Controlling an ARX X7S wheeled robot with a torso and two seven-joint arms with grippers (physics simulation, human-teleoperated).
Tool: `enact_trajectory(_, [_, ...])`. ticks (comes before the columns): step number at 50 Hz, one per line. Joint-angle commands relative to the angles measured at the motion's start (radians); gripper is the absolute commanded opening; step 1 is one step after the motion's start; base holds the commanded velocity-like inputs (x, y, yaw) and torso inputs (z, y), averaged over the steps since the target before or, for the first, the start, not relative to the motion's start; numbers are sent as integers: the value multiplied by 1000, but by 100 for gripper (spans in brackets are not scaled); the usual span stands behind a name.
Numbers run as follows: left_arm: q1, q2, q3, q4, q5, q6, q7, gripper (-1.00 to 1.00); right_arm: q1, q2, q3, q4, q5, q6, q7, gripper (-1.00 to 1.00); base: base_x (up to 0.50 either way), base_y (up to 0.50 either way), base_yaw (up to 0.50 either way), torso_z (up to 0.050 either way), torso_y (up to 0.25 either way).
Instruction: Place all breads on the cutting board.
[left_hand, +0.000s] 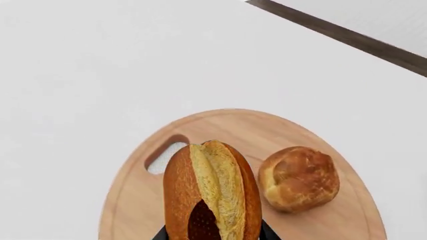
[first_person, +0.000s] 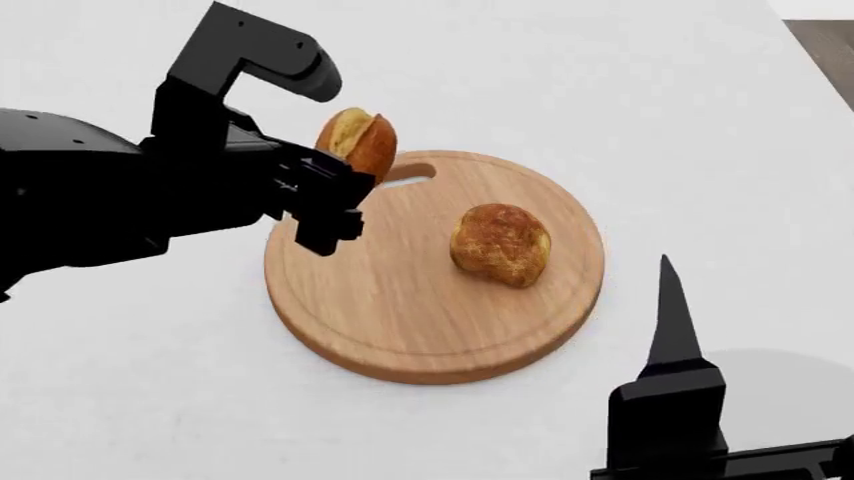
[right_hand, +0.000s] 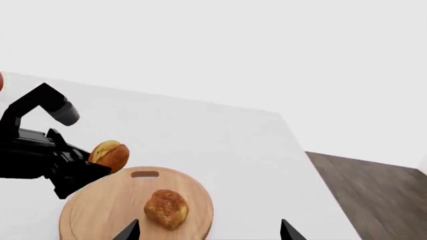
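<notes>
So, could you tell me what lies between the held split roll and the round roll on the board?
Only bare wood of the cutting board lies between the split roll in the left gripper and the round roll, as the head view shows.
</notes>
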Motion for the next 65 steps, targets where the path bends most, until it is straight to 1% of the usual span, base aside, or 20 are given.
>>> enact_trajectory(1, [13, 89, 15, -157, 70, 86, 79, -100, 5, 52, 52, -17, 23, -21, -56, 100, 0, 0, 0, 0, 0])
enact_trajectory(8, [35, 101, 25, -161, 75, 93, 76, -100, -20, 46, 37, -20, -11, -40, -56, 100, 0, 0, 0, 0, 0])
enact_trajectory(10, [44, 101, 26, -155, 74, 93, 71, -100, -20, 15, 35, -16, -20, -24, -38, 100, 0, 0, 0, 0, 0])
enact_trajectory(13, [67, 86, 22, -106, 58, 75, 49, -100, -34, 40, 29, -24, -29, -51, -52, 100, 0, 0, 0, 0, 0])
enact_trajectory(20, [89, 76, 30, -80, 56, 67, 33, -100, -39, 52, 34, -25, -25, -63, -63, 100, 0, 0, 0, 0, 1])
enact_trajectory(30, [113, 72, 36, -68, 54, 68, 28, -100, -45, -5, 31, -19, -44, -32, -31, 100, 0, 0, 0, 0, 0])
enact_trajectory(36, [119, 74, 39, -74, 56, 73, 30, -100, -52, 5, 36, -23, -43, -40, -33, 100, 0, 0, 0, 0, 0])
enact_trajectory(41, [119, 77, 40, -77, 50, 64, 26, -100, -70, 44, 32, -31, -53, -77, -59, 100, 0, 0, 0, 0, 0])
enact_trajectory(42, [120, 76, 41, -75, 51, 62, 23, 100, -71, 49, 32, -33, -52, -82, -62, 100, 0, 0, 0, 0, 0])
enact_trajectory(47, [108, 73, 36, -78, 45, 53, 21, 100, -63, 51, 46, -31, -35, -72, -62, 100, 0, 0, 0, 0, 0])
enact_trajectory(53, [112, 58, 30, -35, 30, 35, -1, 100, -57, 35, 58, -24, -28, -50, -55, 100, 0, 0, 0, 0, 0])
enact_trajectory(57, [108, 34, 14, 27, 6, 9, -31, 100, -49, 47, 71, -22, -10, -46, -63, 100, 0, 0, 0, 0, 0])
enact_trajectory(59, [106, 7, -3, 90, -17, -17, -64, 100, -37, 51, 87, -16, 12, -34, -66, 100, 0, 0, 0, 0, 0])
enact_trajectory(62, [108, -19, -24, 153, -47, -41, -96, 100, -46, 29, 81, -16, -7, -31, -57, 100, 0, 0, 0, 0, 0])
enact_trajectory(65, [119, -52, -45, 236, -81, -67, -135, 100, -29, -23, 79, -8, -6, 7, -21, 100, 0, 0, 0, 0, 0])
